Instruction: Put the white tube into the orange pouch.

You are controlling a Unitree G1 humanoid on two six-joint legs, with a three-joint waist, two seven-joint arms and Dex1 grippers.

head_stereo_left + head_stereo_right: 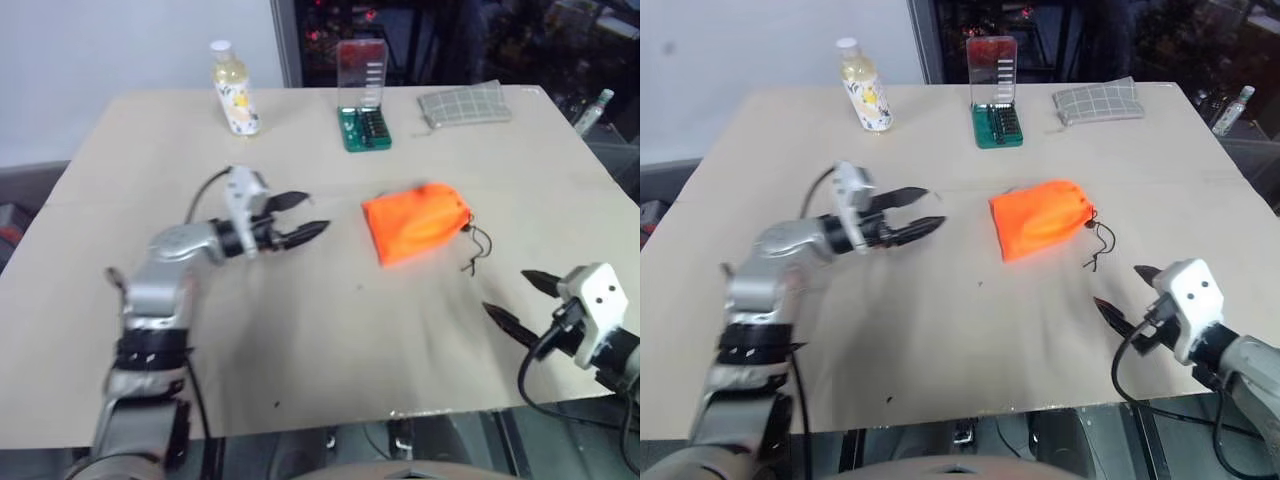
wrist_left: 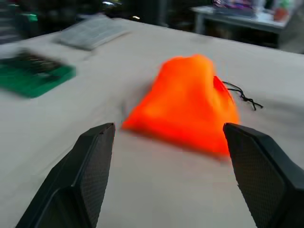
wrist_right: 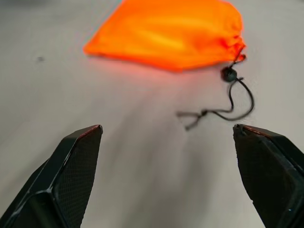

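The orange pouch (image 1: 415, 222) lies on the tan table, right of centre, its mouth drawn together toward the right and its thin dark cord (image 1: 478, 245) trailing onto the board. The white tube is hidden. My left gripper (image 1: 315, 213) hovers a short way to the left of the pouch, pointing at it, open with nothing between its fingers. My right gripper (image 1: 505, 291) stands open and empty near the table's front right edge, below the cord. In the right wrist view the pouch (image 3: 166, 31) and its cord lie beyond the spread fingers.
Along the far edge stand a yellowish bottle (image 1: 234, 88), a green bit case with its clear lid up (image 1: 363, 110) and a grey checked pouch (image 1: 463, 103). Another small bottle (image 1: 592, 108) sits off the table at the far right.
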